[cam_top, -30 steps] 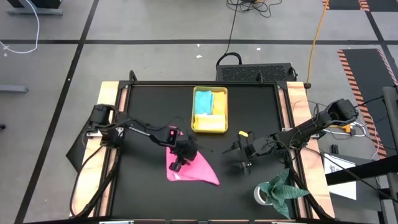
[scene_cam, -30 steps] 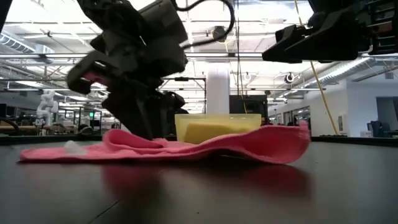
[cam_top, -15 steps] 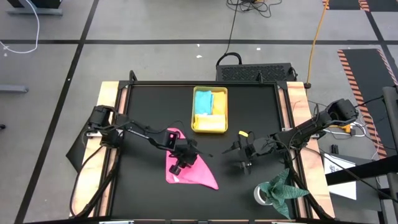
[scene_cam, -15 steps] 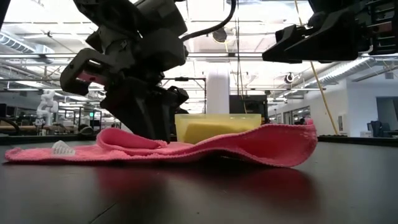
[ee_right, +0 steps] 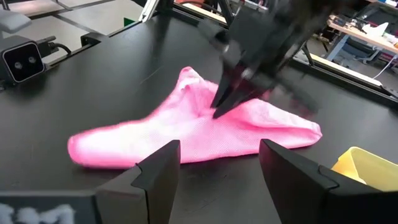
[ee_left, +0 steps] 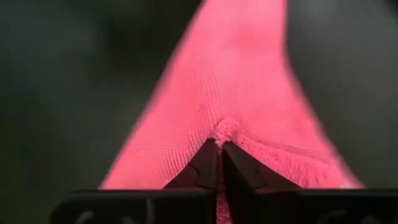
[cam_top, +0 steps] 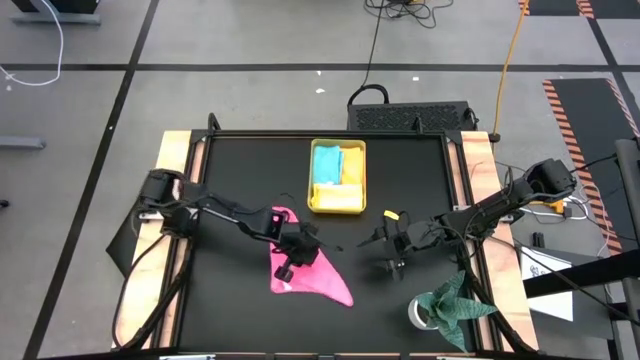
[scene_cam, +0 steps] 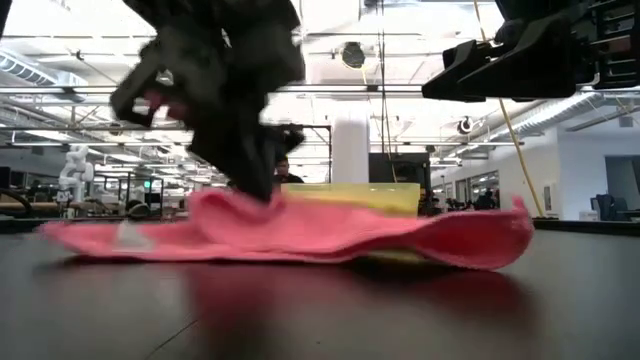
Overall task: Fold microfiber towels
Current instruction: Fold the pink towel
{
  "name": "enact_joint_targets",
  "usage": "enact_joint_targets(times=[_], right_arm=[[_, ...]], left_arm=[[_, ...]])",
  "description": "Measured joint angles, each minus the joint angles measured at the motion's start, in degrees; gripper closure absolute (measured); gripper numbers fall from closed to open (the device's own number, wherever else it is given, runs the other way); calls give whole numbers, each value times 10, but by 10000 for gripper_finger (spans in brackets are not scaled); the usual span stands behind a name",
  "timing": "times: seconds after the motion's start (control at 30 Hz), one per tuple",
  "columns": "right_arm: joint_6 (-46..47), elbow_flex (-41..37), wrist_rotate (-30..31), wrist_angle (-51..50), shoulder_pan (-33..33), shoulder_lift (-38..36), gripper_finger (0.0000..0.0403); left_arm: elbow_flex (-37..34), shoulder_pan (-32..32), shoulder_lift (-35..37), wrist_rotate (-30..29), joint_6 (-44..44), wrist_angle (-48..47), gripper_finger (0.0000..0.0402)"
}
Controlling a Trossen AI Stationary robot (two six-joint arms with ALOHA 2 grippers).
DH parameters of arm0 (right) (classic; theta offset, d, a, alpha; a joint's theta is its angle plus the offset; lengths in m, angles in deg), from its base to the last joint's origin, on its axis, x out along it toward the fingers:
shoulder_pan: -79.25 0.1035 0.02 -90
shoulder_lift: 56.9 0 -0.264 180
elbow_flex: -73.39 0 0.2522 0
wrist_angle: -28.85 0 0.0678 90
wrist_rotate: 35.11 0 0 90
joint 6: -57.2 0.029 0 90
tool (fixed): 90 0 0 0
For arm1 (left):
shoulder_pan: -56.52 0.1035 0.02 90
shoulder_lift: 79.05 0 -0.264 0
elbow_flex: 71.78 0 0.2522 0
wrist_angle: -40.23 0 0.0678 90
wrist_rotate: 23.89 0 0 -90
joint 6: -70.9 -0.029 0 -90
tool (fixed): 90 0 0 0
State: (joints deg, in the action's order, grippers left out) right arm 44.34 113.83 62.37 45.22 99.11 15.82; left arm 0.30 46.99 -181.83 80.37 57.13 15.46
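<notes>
A pink microfiber towel (cam_top: pixel 310 272) lies spread on the black table, near its middle. My left gripper (cam_top: pixel 291 257) stands over it, slanting down, shut on the cloth; the low view shows it as a blurred dark shape (scene_cam: pixel 240 150). Farther back, a yellow tray (cam_top: pixel 337 205) holds a light blue towel (cam_top: pixel 327 163) and a yellow towel (cam_top: pixel 340 195). My right gripper (cam_top: pixel 384 246) hovers open to the right of the pink towel, clear of it, with its two fingers (ee_right: pixel 158 171) apart. My left gripper pinches a small pucker of cloth (ee_left: pixel 224 129) between its two fingertips, away from the towel's edges. The fingers come from above, slanting down from the table's left. The pinched spot is raised into a hump (scene_cam: pixel 225 200); the towel's edges lie on the table.
A green-leaved plant in a white pot sits at the near right corner. A small yellow-and-black object (cam_top: pixel 392 215) lies right of the tray. Wooden rails (cam_top: pixel 175 150) border the table's left and right sides.
My left gripper has shut on the pink towel and risen a little. The cloth under it has bunched into a raised hump, while the towel's outer edges stay on the table.
</notes>
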Motion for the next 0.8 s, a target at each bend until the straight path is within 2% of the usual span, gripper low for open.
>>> enact_joint_targets(times=[0.27, 0.37, 0.47, 0.6, 0.73, 0.8], right_arm=[[0, 0, 1, -6, 0, 0, 193], [1, 0, 1, -9, 0, 0, 193], [1, 0, 1, -10, 0, 0, 193], [1, 0, 2, -10, 0, 0, 193], [1, 0, 2, -10, 0, 0, 193], [1, 0, 2, -8, 0, 0, 193]], left_arm=[[4, -23, 133, -98, 48, -7, 396], [4, -24, 162, -122, 60, -10, 387], [4, -22, 164, -124, 60, -25, 379], [4, -15, 122, -118, 70, -25, 386], [4, -14, 78, -53, 74, 21, 392], [4, -15, 68, -30, 67, 39, 378]])
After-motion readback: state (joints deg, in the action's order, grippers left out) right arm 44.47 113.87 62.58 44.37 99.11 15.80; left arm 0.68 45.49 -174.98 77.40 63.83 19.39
